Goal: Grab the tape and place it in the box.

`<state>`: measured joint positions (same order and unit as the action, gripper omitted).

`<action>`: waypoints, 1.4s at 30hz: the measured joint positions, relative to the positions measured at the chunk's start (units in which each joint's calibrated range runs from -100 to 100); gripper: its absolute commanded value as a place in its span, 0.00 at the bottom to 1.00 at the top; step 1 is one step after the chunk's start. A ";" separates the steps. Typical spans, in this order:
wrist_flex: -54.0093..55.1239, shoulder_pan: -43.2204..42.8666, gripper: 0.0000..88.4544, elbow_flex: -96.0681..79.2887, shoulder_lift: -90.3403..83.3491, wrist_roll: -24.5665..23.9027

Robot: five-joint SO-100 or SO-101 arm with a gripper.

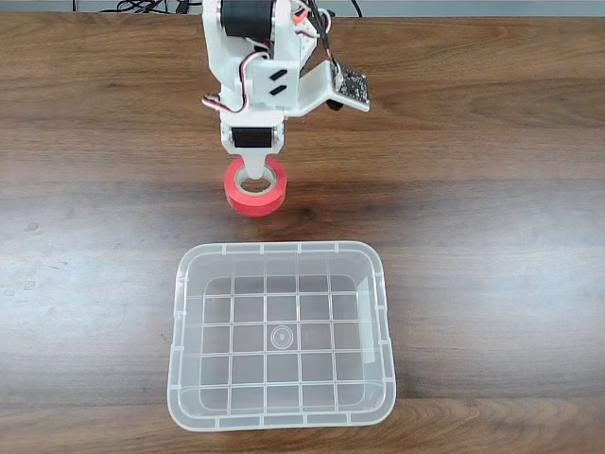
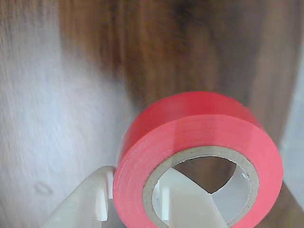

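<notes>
The small red-orange roll of tape (image 1: 255, 189) with its grey-beige cardboard core is held over the dark wooden desk (image 1: 492, 208), nearer the far edge than the near one and about midway between the left and right edges in the fixed view. The white two-finger pincer (image 1: 253, 176) reaches down onto it from the far edge; in the wrist view one white finger (image 2: 190, 204) sits inside the core ring and the other (image 2: 90, 199) presses against the roll's (image 2: 199, 137) outer wall, so the pincer is clamped on the tape. The roll is lifted off the wood.

The clear, colourless rectangular plastic box (image 1: 180, 322), with rounded corners and a grid-patterned bottom, stands at the near edge, just short of the tape and apart from it. No readable writing shows on the tape, the box or the arm.
</notes>
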<state>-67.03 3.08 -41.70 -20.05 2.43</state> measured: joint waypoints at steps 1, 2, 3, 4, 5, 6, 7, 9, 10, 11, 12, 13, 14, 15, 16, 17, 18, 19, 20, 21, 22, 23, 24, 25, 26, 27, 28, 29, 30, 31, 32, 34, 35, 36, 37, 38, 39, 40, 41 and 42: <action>-1.86 0.00 0.03 1.81 -1.76 -0.05; -3.39 0.00 0.03 3.70 -3.43 -0.16; -5.08 0.00 0.03 5.69 -4.86 -0.42; -6.44 -0.08 0.03 7.40 -6.28 -0.21; -7.71 -0.15 0.03 8.75 -7.62 0.00; -8.73 -0.53 0.03 9.84 -8.71 0.16; -9.49 -1.05 0.03 10.56 -9.79 0.26; -10.59 -2.25 0.03 11.46 -11.13 0.42; -10.93 -2.33 0.03 11.73 -11.55 0.42; -11.10 -2.33 0.03 12.00 -11.80 0.47; -11.36 -2.18 0.03 12.18 -11.97 0.52; -11.61 -2.25 0.03 12.36 -12.06 0.52; -11.86 -2.33 0.03 12.73 -12.14 0.52; -12.29 -2.40 0.03 13.54 -12.22 0.47; -12.63 -2.40 0.03 14.62 -12.22 0.47; -12.97 -2.40 0.03 15.97 -12.22 0.47; -13.22 -2.40 0.03 17.60 -12.22 0.47; -13.47 -2.40 0.03 19.58 -12.22 0.47; -13.56 -2.40 0.03 21.66 -12.22 0.47; -13.56 -2.40 0.03 23.92 -12.14 0.47; -13.56 -2.40 0.03 26.26 -11.55 0.47; -13.56 -2.85 0.03 28.61 -10.55 0.47; -13.56 -3.31 0.03 31.14 -9.29 0.47; -13.56 -3.83 0.03 33.57 -7.70 0.47; -13.56 -4.43 0.03 36.19 -5.94 0.47; -13.56 -4.51 0.03 38.72 -3.93 0.47; -13.56 -4.51 0.03 41.52 -1.84 0.47; -13.56 -4.51 0.03 44.40 0.42 0.57; -13.56 -4.36 0.03 47.11 3.01 0.78; -13.56 -4.43 0.03 49.82 5.53 0.68; -13.56 -4.51 0.03 52.62 8.46 0.57; -12.97 -4.51 0.03 57.94 14.48 0.42; -12.46 -4.51 0.03 60.56 17.58 0.37; -12.03 -4.51 0.03 62.91 20.76 0.37; -11.53 -4.51 0.03 65.16 23.94 0.37; -11.10 -4.51 0.03 67.24 27.04 0.37; -10.59 -4.51 0.03 69.13 30.14 0.37; -10.34 -4.51 0.03 70.94 33.24 0.37; -10.00 -4.51 0.03 72.56 36.17 0.37; -9.83 -4.51 0.03 74.19 39.10 0.37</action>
<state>-76.86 -1.43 32.49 19.05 2.79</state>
